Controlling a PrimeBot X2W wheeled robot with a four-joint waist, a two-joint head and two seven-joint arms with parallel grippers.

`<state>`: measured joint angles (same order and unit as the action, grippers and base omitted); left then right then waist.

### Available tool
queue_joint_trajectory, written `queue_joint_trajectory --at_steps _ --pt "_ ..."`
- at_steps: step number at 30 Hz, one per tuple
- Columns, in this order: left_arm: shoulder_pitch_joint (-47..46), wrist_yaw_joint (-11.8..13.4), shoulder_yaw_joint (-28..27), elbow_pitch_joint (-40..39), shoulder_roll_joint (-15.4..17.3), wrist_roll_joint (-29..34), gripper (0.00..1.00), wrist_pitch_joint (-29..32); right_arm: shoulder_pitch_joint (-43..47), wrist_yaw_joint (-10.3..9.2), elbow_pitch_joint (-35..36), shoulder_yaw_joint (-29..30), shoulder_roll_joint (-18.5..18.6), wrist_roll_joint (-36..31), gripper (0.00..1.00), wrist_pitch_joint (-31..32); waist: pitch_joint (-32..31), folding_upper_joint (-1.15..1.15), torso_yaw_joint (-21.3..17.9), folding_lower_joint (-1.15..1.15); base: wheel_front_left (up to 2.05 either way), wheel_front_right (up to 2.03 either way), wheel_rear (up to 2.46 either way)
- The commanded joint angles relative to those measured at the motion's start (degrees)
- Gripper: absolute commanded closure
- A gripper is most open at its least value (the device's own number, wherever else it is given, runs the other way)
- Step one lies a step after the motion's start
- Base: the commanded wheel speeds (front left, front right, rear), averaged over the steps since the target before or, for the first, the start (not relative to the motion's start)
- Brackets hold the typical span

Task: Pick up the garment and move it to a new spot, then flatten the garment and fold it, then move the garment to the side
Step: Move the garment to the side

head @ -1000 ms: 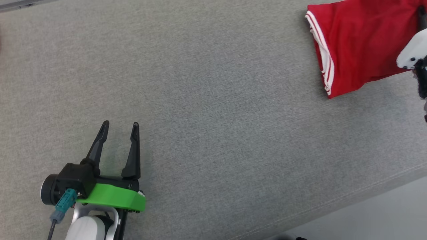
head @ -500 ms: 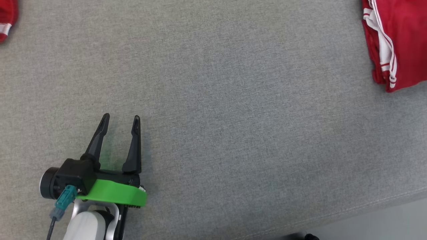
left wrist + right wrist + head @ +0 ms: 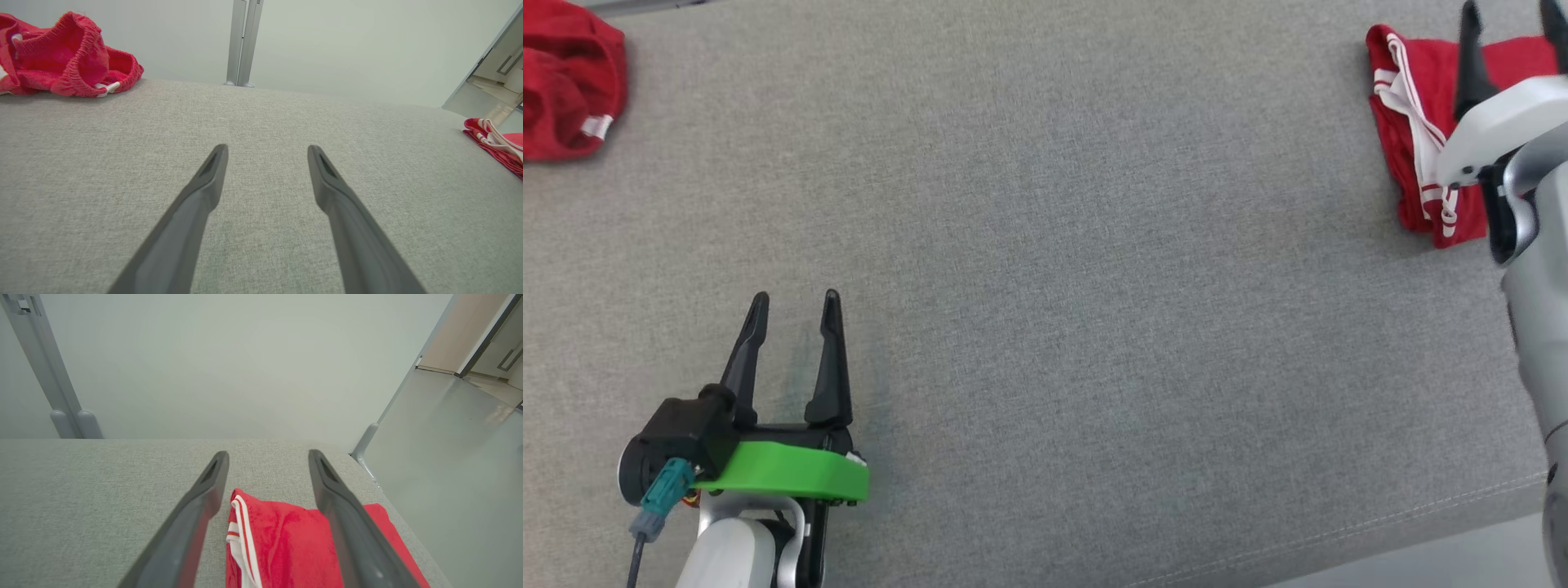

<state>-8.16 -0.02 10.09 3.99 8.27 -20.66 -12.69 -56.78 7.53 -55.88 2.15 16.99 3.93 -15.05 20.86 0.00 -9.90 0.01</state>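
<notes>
The garment (image 3: 1409, 163) is red with white stripes and lies folded at the table's far right. It also shows in the right wrist view, garment (image 3: 282, 539), and at the right edge of the left wrist view, garment (image 3: 496, 143). My right gripper (image 3: 1511, 20) hovers over it, open, with nothing between its fingers; in its own view the right gripper (image 3: 267, 455) straddles the cloth's left part from above. My left gripper (image 3: 795, 298) rests open and empty at the lower left, far from the garment, its left gripper (image 3: 266, 149) tips over bare table.
A second red garment (image 3: 568, 82), crumpled, lies at the table's far left corner, seen as well in the left wrist view (image 3: 69, 53). The grey cloth table (image 3: 1054, 245) ends at a front edge (image 3: 1421, 523). A metal post (image 3: 243, 41) stands behind it.
The head view has shifted. My right gripper has opened and let go of the folded garment, which now lies free beneath it. The left gripper has stayed open in place.
</notes>
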Motion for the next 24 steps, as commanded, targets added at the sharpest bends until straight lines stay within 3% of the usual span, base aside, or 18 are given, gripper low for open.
queue_joint_trajectory --at_steps 1,7,14,24 --pt "-0.38 0.33 -0.75 0.85 -0.15 -0.42 0.00 -0.65 2.67 -0.08 1.78 -1.19 -0.82 1.35 0.00 -0.15 -5.33 0.00 1.15 -0.01 0.00 0.00 0.00" --pt "2.21 0.70 -2.88 4.74 -1.62 -2.51 0.00 -2.05 13.62 -0.08 11.27 -5.05 -4.00 6.57 0.00 -0.15 -12.13 0.00 3.10 -0.01 0.00 0.00 0.00" --pt "6.19 0.62 -3.98 7.22 -3.16 -3.17 0.00 -2.56 28.98 -0.08 23.49 -5.09 -7.77 10.74 0.00 -0.16 -17.75 0.00 6.41 -0.01 0.00 0.00 0.00" --pt "12.62 0.25 -5.55 6.19 -4.40 -1.83 0.00 -2.50 48.16 -0.07 39.76 -4.72 -13.49 9.38 0.00 -0.16 -21.82 0.00 10.36 -0.01 0.00 0.00 0.00"
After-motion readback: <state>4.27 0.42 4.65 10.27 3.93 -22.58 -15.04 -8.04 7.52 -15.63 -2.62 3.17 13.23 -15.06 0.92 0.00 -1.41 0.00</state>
